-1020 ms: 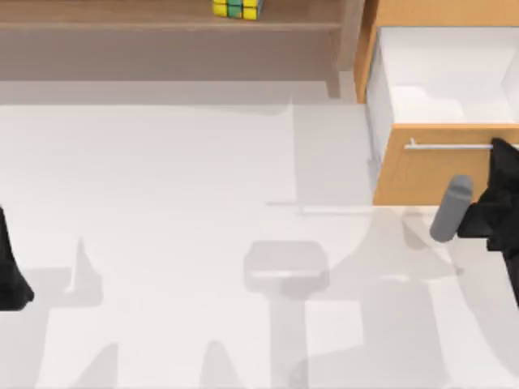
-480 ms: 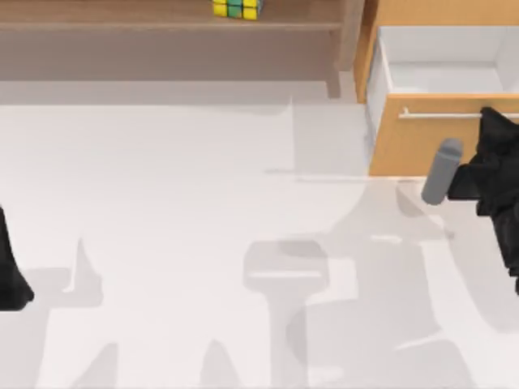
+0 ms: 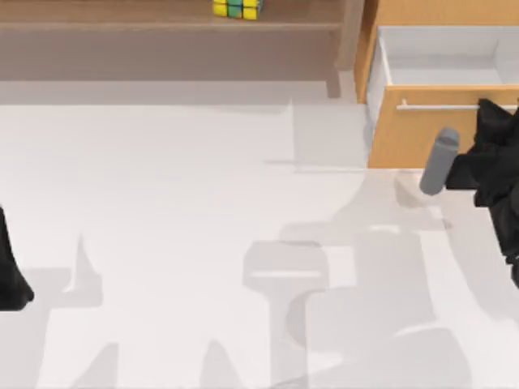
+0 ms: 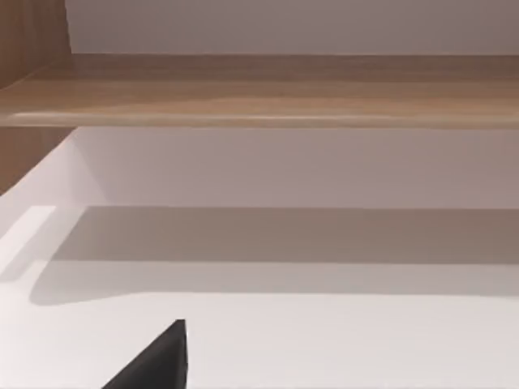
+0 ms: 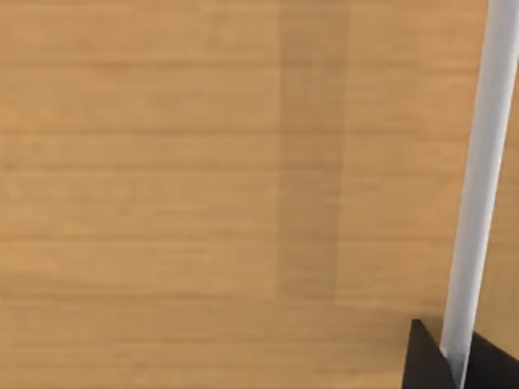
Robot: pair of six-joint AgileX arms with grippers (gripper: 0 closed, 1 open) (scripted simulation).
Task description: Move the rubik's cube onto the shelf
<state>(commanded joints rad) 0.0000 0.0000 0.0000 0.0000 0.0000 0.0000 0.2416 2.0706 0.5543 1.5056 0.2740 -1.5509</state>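
Tiled rubik's cube (image 3: 236,8) on wooden shelf (image 3: 122,14)

cube (image 3: 236,8): small, yellow/green/blue tiles w/ dark grid lines; sits on shelf board, at top view's far edge, partly cut off
shelf (image 3: 122,14): long light-brown wood board, level, across table's far left; vertical end post at its right

rubik's cube (image 3: 236,8) on shelf (image 3: 122,16) cut off by top edge, drawer (image 3: 442,97) right of shelf partly off-frame, right gripper (image 3: 496,121) fingertips hidden at handle (image 3: 442,106)
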